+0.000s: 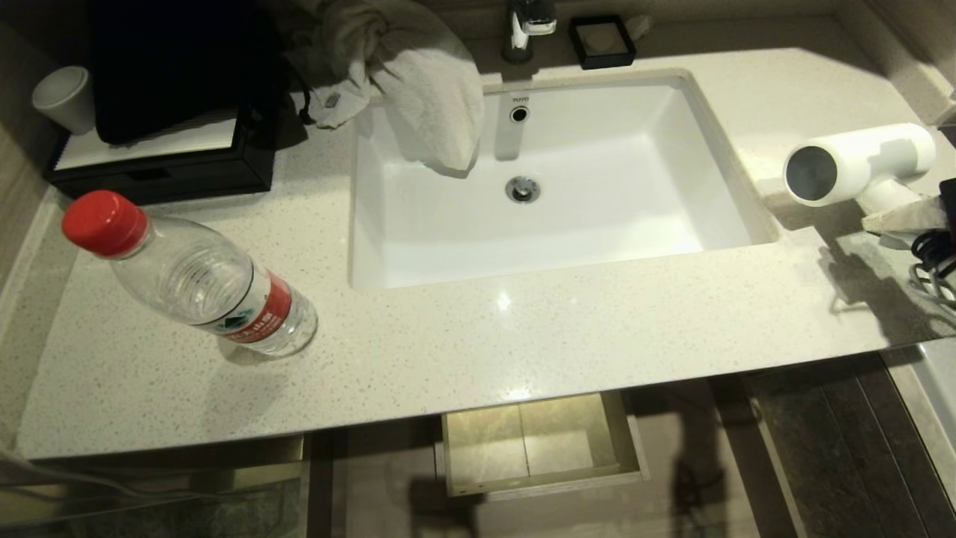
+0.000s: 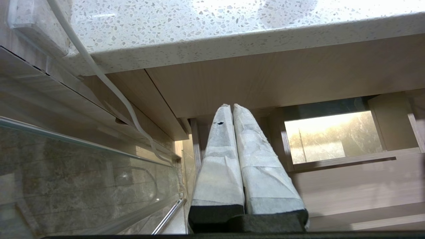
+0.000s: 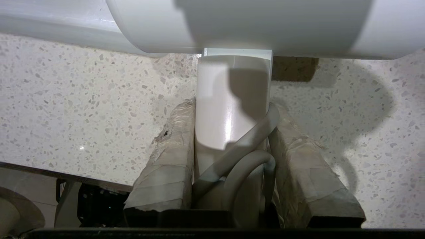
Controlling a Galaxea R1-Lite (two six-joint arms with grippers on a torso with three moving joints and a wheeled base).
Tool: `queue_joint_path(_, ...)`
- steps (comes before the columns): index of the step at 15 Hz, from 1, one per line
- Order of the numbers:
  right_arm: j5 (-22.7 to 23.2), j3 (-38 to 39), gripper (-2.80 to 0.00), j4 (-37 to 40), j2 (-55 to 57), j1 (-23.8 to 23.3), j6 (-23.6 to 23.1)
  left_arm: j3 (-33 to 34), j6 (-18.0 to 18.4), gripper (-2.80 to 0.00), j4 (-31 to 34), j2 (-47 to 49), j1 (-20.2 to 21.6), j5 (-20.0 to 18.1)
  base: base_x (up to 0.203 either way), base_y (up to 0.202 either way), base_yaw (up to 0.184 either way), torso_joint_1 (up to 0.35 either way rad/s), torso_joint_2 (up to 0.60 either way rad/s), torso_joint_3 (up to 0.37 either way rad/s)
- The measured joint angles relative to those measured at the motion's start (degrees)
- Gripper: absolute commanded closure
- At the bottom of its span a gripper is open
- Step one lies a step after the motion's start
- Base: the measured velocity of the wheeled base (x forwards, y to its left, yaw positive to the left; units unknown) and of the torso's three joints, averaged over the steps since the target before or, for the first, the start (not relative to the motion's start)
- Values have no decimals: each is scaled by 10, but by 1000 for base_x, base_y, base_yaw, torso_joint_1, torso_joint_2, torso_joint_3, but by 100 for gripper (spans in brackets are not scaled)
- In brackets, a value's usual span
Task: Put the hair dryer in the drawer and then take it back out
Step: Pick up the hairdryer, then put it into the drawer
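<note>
The white hair dryer [image 1: 859, 161] hangs over the speckled countertop [image 1: 523, 336] at its far right, barrel level and pointing toward the sink. My right gripper [image 1: 896, 213] is shut on its straight handle [image 3: 229, 99], one taped finger on each side, and the barrel [image 3: 239, 23] lies crosswise above the fingers. A loop of the cord [image 3: 245, 149] is caught between the handle and one finger. The drawer [image 1: 672, 448] stands pulled out below the counter's front edge, showing its boxed cut-out [image 1: 541, 484]. My left gripper [image 2: 232, 106] is parked low in front of the vanity, fingers pressed together, holding nothing.
A clear water bottle with a red cap [image 1: 202, 280] stands at the counter's front left. The white sink [image 1: 418, 246] fills the middle, with a towel [image 1: 426, 82] draped over its back left rim. A black tray [image 1: 149, 172], a cup [image 1: 63, 97] and a faucet [image 1: 526, 30] line the back.
</note>
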Motion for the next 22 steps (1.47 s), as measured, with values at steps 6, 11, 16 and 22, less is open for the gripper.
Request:
queue_joint_path(6, -3, 8, 0, 24, -51, -1, -2, 0, 0, 0, 0, 0, 0, 0, 0, 0, 0, 0, 0, 0)
queue_joint_path(11, -5, 36, 0, 41, -96, -2, 1, 0, 0, 0, 0, 0, 0, 0, 0, 0, 0, 0, 0, 0)
queue_joint_path(16, -3, 51, 0, 38, -134, -10, 3, 0, 0, 0, 0, 0, 0, 0, 0, 0, 0, -50, 52, -8)
queue_joint_path(22, -1, 79, 0, 42, -192, -11, -1, 0, 0, 0, 0, 0, 0, 0, 0, 0, 0, -339, 229, -95)
